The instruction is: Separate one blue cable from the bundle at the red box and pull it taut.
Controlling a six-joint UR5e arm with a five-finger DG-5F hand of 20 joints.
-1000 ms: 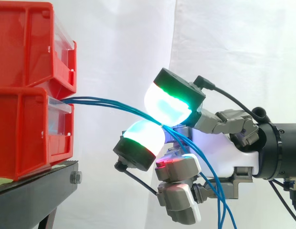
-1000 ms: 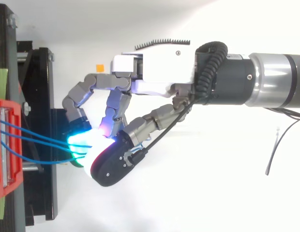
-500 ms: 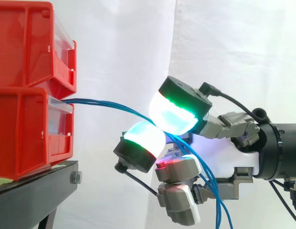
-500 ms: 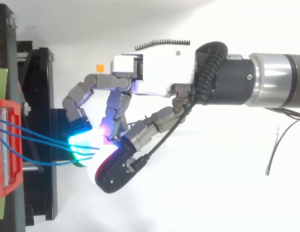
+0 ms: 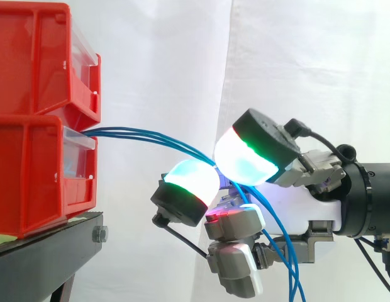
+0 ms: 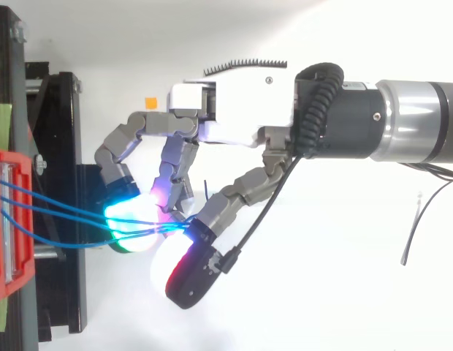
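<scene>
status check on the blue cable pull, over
Hand at the bundle, grip unclear. Thin blue cables from the lower red plastic bin all bunched at the hand, curving, not taut. Nothing blocking seen.

Black bench [image 5: 47, 255] at the left, carrying stacked red bins.

The lower red bin [image 5: 31, 176] sits directly on the bench top, its front just short of the bench's near edge. A thin pale green strip [image 5: 0, 238] shows between the bin's base and the black surface. The upper red bin [image 5: 38, 56] rests on the lower one, not on the bench. A bolt head [image 5: 99, 234] is fitted on the bench's end face below the bin.
</scene>
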